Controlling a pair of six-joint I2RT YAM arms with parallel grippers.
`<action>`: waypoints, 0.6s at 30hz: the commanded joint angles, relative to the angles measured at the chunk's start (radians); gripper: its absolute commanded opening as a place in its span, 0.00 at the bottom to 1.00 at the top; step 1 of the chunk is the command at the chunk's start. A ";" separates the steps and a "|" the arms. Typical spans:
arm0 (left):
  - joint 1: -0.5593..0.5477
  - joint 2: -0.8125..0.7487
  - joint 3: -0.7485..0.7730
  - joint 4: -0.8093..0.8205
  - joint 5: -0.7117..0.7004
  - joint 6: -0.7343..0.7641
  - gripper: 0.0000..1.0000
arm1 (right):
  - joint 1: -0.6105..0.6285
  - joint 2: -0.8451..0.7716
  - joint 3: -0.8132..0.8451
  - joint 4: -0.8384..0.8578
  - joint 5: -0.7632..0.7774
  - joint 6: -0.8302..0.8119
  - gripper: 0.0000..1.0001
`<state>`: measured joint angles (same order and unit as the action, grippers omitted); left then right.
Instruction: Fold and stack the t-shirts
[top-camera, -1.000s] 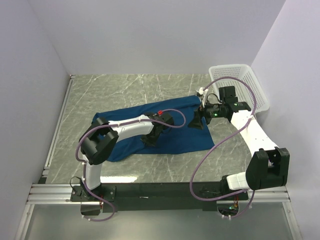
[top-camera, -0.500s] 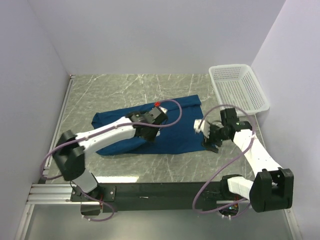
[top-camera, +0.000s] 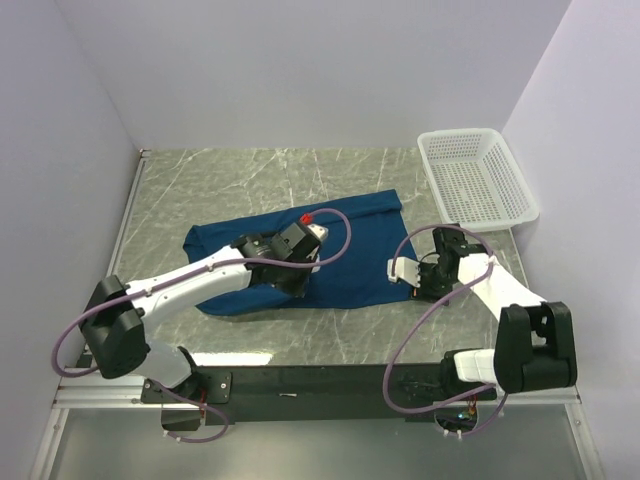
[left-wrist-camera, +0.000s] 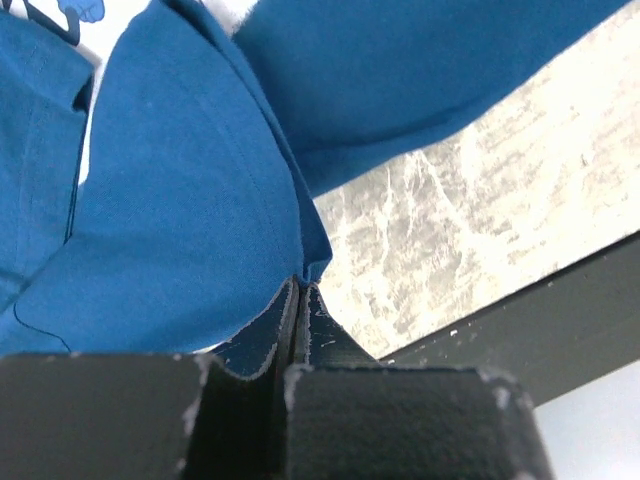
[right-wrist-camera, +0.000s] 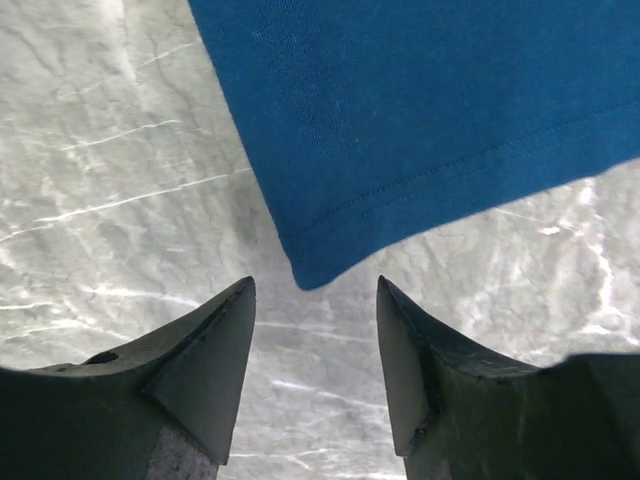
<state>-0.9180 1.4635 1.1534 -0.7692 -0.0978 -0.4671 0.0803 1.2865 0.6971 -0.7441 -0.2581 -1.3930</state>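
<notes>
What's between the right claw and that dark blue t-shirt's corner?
Only bare grey marble tabletop; the right wrist view shows it between the open right claw and the corner of the dark blue cloth t-shirt.

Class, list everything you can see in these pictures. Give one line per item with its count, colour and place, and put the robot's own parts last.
t-shirt: one, dark blue, spread across the middle of the table
basket: one, white plastic mesh, far right corner of the table, apart from the t-shirt
table: one, grey-green marble pattern, fills the floor of the white-walled booth
rail: one, black, along the near edge, carries both arm bases
left gripper: one, black, shut on the t-shirt's near edge, left of centre
right gripper: one, black, open, fingertips either side of the t-shirt's near right corner
</notes>
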 joint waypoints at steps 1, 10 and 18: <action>-0.001 -0.075 -0.015 0.018 0.026 -0.016 0.01 | -0.005 0.034 -0.005 0.040 0.008 -0.011 0.56; 0.008 -0.195 -0.076 -0.012 0.037 -0.042 0.01 | -0.005 0.077 0.002 0.017 -0.056 0.011 0.28; 0.137 -0.327 -0.098 -0.045 0.017 -0.036 0.01 | -0.007 0.085 0.094 -0.011 -0.096 0.100 0.00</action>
<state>-0.8284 1.1988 1.0492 -0.8047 -0.0742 -0.4950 0.0795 1.3647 0.7223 -0.7372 -0.3145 -1.3384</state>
